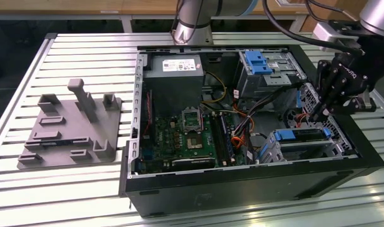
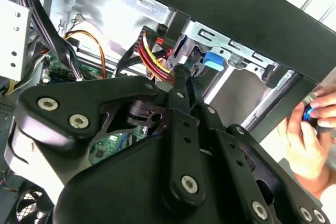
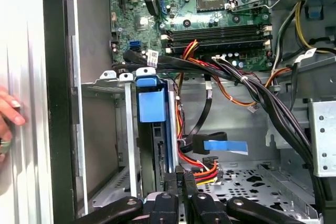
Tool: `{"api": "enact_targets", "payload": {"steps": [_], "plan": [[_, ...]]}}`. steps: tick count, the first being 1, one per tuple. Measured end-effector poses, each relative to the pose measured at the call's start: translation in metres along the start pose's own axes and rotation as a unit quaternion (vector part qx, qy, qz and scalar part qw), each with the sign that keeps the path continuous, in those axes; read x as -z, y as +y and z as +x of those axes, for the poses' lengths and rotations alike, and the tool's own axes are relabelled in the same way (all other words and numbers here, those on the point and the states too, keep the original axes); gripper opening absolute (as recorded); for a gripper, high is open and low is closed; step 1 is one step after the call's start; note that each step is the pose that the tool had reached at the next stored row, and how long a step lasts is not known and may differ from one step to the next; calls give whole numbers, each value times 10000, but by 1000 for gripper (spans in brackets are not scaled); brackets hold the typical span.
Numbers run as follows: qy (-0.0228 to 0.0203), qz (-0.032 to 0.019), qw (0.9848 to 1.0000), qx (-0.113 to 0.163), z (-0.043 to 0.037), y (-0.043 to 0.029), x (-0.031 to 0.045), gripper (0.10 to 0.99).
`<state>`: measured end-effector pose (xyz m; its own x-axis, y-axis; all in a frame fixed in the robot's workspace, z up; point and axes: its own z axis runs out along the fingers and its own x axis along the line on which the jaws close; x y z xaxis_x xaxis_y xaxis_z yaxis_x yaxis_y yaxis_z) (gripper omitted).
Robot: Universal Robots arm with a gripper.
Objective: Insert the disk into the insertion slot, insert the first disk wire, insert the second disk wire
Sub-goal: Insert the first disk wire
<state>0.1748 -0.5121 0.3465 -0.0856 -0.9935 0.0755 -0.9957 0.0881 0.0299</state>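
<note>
Black robot gripper (image 3: 181, 178), fingers nearly together, sits at the wire end of the perforated silver drive cage (image 3: 105, 83). The blue-framed silver-grey disk (image 3: 152, 106) is seated inside, its length running toward the gripper, with red-yellow wires (image 3: 203, 170) just beside.

Fingers (image 2: 177, 95) pressed together, perhaps touching red-yellow wires (image 2: 155, 59)

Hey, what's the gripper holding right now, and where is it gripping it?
The gripper looks shut on the red-and-yellow disk wire, pinched at its connector end, beside the disk.
</note>
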Motion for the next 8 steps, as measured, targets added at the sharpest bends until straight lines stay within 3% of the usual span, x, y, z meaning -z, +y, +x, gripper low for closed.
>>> {"api": "enact_targets", "payload": {"steps": [4, 8], "plan": [[-107, -1, 9999, 5, 70, 4, -6, 165], [-175, 9, 9998, 20, 103, 36, -9, 165]]}}
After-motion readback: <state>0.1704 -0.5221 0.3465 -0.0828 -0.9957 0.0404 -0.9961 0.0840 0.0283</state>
